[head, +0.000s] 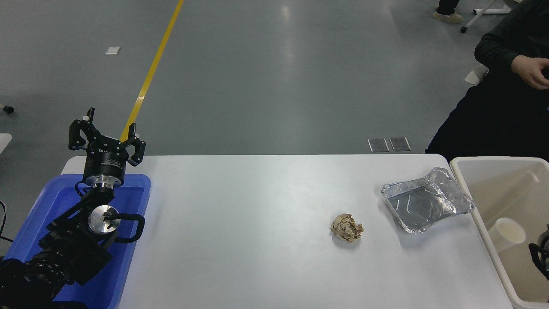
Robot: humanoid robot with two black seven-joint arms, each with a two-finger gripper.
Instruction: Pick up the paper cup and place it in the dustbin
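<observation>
You are finishing the drop: the paper cup is lying inside the dustbin, your right gripper, its grip unreadable at the edge, is needing only withdrawal.

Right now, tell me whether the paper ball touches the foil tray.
Apart. The head view shows bare white table between the paper ball and the foil tray.

paper ball: brown, crumpled, on the table, right of its middle
foil tray: silver, right and far of the ball
blue tray: near left corner
person: dark clothes, far right
</observation>
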